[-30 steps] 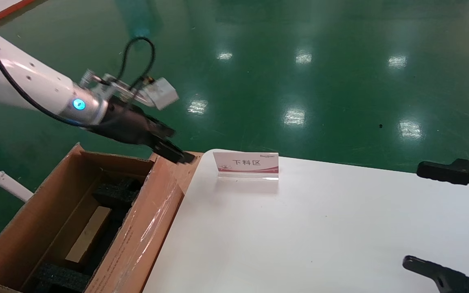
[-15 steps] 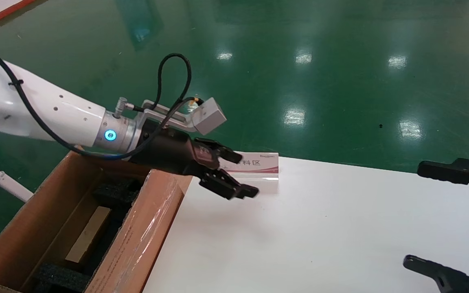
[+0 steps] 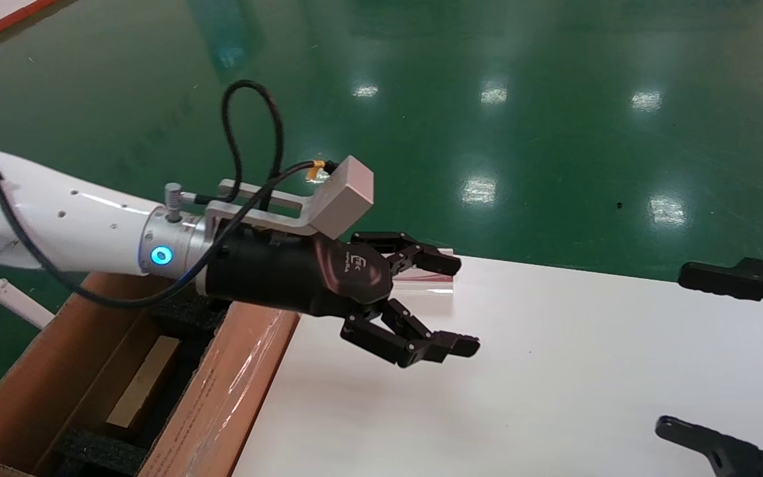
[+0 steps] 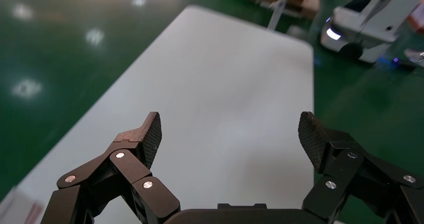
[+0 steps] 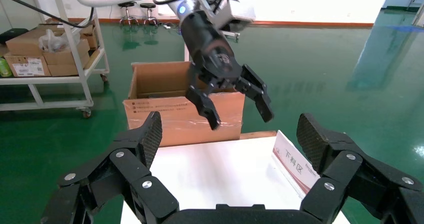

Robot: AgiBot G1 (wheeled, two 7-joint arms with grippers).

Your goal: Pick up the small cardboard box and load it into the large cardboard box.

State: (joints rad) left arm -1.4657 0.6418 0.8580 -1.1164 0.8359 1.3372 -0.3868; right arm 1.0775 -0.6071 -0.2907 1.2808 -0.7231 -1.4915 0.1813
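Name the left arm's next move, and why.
Probably retract the left gripper to rest: it is open and empty over the table; the small cardboard box seemingly lies between foam in the large cardboard box. Right gripper idles open.

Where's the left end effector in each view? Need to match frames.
Head view: left end effector centre, open over the white table, beside the large cardboard box.
Left wrist view: foreground, its own fingers.
Right wrist view: centre, before the box.
Shared landmark: the white table.
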